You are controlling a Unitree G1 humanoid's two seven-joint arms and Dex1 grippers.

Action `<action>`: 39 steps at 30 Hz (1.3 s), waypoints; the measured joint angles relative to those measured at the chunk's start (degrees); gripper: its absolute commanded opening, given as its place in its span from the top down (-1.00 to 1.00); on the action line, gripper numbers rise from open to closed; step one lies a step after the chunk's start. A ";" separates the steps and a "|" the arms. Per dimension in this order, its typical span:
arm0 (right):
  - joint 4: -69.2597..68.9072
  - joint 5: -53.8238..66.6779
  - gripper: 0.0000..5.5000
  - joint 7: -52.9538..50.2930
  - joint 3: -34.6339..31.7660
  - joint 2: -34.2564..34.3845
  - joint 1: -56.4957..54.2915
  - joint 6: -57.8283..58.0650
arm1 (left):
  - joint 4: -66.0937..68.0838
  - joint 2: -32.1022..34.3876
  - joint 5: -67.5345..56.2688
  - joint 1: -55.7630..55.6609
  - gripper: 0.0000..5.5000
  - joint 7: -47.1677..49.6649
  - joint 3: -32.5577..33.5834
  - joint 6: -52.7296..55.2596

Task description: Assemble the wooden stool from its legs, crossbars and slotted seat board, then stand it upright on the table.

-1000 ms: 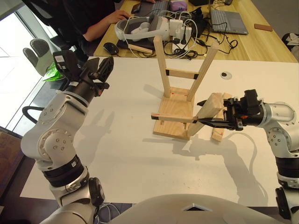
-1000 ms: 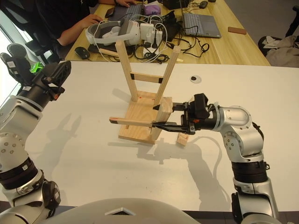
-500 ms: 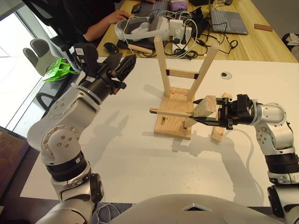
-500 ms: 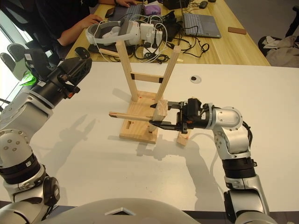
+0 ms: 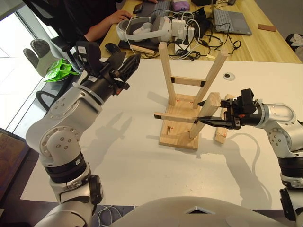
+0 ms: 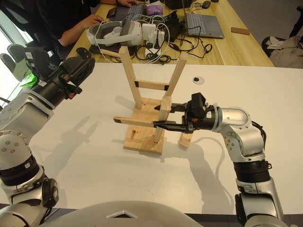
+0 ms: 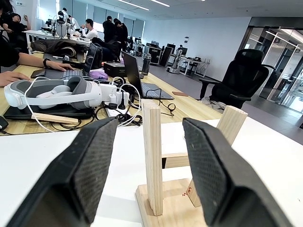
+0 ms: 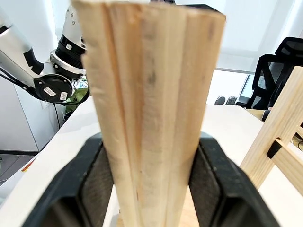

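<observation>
The seat board (image 5: 174, 136) lies flat mid-table, slots up, because this stool is being built upside down. Two upright legs (image 5: 165, 71) already stand at the board's twelve o'clock edge, tied by a crossbar (image 5: 188, 81). From three o'clock the right gripper (image 5: 204, 113) comes in with its jaws pinching the third leg (image 8: 149, 109). The leg is tilted over the near-right corner, and its thin rail (image 5: 173, 117) juts out toward nine o'clock, most likely to line the foot up with a slot. Up at ten o'clock the left gripper (image 5: 124, 66) hovers, jaws part open and aimed at the upright legs, probably ready to steady the frame. One loose wooden piece (image 5: 220, 136) waits on the table at four o'clock, just beside the board.
</observation>
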 measured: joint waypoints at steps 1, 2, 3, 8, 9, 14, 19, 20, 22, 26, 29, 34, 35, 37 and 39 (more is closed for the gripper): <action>0.00 -0.47 0.26 0.83 -0.04 -0.35 0.38 -1.14 | -0.05 0.01 0.03 0.04 0.08 0.05 -0.06 -0.17; 0.04 -0.77 0.26 1.20 -0.35 -0.72 1.21 -2.82 | -0.10 0.10 0.05 0.10 0.08 0.04 -0.14 -0.35; 0.11 -1.03 0.26 1.44 -0.70 -1.12 1.92 -4.17 | -0.16 0.26 0.09 0.21 0.08 0.01 -0.20 -0.44; -0.50 -2.87 0.26 0.88 -6.04 -2.73 11.94 -11.67 | -1.18 1.57 0.59 1.15 0.08 -0.39 -0.15 -1.22; -0.65 -2.84 0.26 0.81 -6.74 -3.23 12.98 -12.26 | -1.32 1.67 0.65 1.20 0.08 -0.34 0.04 -1.55; 1.50 -2.56 0.26 -0.87 -7.73 -3.86 14.05 -11.93 | -1.29 1.65 1.17 1.19 0.08 -0.07 -0.46 -2.44; 5.27 -3.73 0.09 -2.68 -5.61 -3.82 8.01 -10.29 | -0.03 1.66 1.38 1.04 0.08 -0.49 -0.92 -2.79; 7.02 -5.42 0.02 -3.44 -5.19 -3.77 6.76 -9.77 | -0.03 1.66 1.42 1.06 0.08 -0.51 -1.00 -2.82; 10.97 -6.82 -0.09 -4.97 -4.80 -3.45 4.43 -8.97 | -0.07 1.66 1.61 1.11 0.08 -0.47 -1.07 -3.02; 12.96 -6.67 -0.12 -5.26 -5.43 -3.28 -1.75 -8.01 | -0.69 1.61 1.74 1.90 0.08 -0.03 -1.20 -3.40; 14.54 -6.98 -0.12 -3.99 -7.05 -6.96 -4.08 -7.08 | -2.17 1.43 1.74 3.77 0.08 0.71 -0.94 -3.89; 12.25 -3.61 -0.12 1.43 -12.69 -17.27 -2.01 2.18 | -4.31 1.05 1.71 6.61 0.08 2.26 -0.01 -4.38; 11.40 -0.82 -0.12 1.92 -15.50 -19.02 -1.04 6.17 | -4.68 0.96 1.68 7.14 0.08 2.49 0.33 -4.43; 9.22 4.96 -0.12 1.35 -20.26 -20.30 -0.37 12.45 | -5.22 0.79 1.65 7.99 0.08 2.98 0.57 -4.53; 5.08 13.56 -0.12 -1.36 -25.05 -19.91 0.50 19.82 | -5.62 0.65 1.63 8.31 0.08 3.43 0.61 -4.72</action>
